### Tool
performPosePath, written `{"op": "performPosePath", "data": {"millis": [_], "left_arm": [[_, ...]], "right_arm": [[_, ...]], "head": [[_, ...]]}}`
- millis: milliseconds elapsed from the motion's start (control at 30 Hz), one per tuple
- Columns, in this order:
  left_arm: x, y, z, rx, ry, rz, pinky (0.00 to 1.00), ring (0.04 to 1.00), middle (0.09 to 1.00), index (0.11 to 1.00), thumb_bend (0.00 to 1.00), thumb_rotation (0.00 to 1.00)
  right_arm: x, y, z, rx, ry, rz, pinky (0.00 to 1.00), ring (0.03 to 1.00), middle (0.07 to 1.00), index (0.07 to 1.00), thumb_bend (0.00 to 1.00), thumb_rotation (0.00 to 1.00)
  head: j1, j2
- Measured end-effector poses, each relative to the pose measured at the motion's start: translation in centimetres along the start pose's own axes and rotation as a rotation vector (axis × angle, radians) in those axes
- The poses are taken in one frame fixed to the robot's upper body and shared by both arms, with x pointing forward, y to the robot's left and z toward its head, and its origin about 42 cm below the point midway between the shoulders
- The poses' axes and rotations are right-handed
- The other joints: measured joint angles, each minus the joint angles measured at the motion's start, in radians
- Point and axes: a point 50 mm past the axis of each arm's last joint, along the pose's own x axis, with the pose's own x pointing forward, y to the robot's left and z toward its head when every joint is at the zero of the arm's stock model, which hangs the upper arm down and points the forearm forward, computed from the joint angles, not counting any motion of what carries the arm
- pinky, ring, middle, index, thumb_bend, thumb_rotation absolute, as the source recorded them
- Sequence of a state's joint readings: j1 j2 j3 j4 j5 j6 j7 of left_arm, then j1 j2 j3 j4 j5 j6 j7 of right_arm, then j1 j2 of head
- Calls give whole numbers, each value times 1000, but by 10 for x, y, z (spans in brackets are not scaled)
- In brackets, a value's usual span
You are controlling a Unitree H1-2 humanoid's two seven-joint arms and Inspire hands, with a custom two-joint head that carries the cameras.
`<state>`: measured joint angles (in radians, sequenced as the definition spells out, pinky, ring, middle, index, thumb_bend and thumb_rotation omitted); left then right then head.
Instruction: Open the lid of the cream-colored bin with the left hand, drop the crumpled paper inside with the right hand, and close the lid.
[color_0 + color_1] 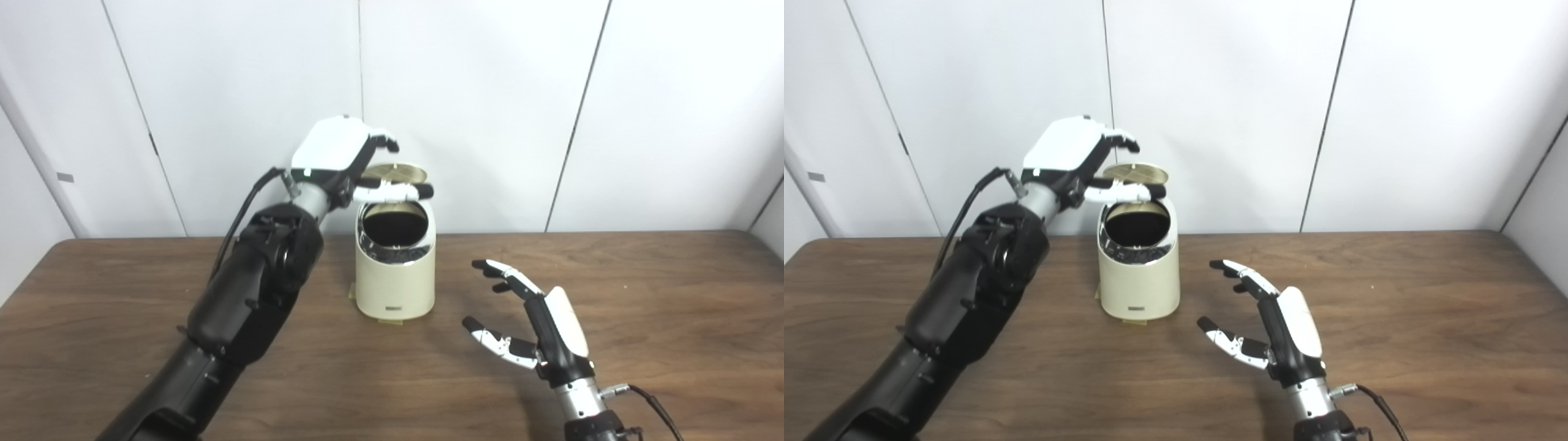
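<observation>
The cream-colored bin [395,282] stands upright at the middle of the wooden table [643,294]. Its round lid [397,173] is raised and tilted back, and the dark opening shows. My left hand [334,153] is above the bin, with its fingers curled over the lid and its thumb under the lid's front edge. My right hand [551,324] is open and empty, palm toward the bin, low over the table to the bin's right and a little nearer to me. No crumpled paper shows in either view. The inside of the bin is too dark to see into.
White wall panels [478,110] stand right behind the table's far edge. The left forearm [245,306] crosses the table on the bin's left. A thin cable [649,401] trails from the right wrist.
</observation>
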<state>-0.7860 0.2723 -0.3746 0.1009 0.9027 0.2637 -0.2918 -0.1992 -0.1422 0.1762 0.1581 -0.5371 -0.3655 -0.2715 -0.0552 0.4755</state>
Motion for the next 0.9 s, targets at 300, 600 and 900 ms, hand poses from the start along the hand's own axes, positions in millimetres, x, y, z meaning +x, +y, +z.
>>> {"op": "performPosePath", "data": {"millis": [300, 600, 900], "left_arm": [[-6, -10, -3, 12, -19, -25, 1000, 875, 779, 776, 985, 988], [-13, -23, -8, 17, -24, -74, 1000, 881, 794, 770, 959, 969], [-18, -31, -8, 66, -51, -71, 1000, 869, 772, 768, 951, 981]], "right_arm": [[0, 0, 0, -2, 5, 3, 665, 780, 805, 791, 272, 357], [0, 0, 0, -9, 3, 5, 663, 777, 803, 787, 277, 347], [0, 1, 0, -12, 16, 7, 662, 778, 806, 790, 286, 369]], "head": [[-8, 0], [-12, 8], [-14, 15]]}}
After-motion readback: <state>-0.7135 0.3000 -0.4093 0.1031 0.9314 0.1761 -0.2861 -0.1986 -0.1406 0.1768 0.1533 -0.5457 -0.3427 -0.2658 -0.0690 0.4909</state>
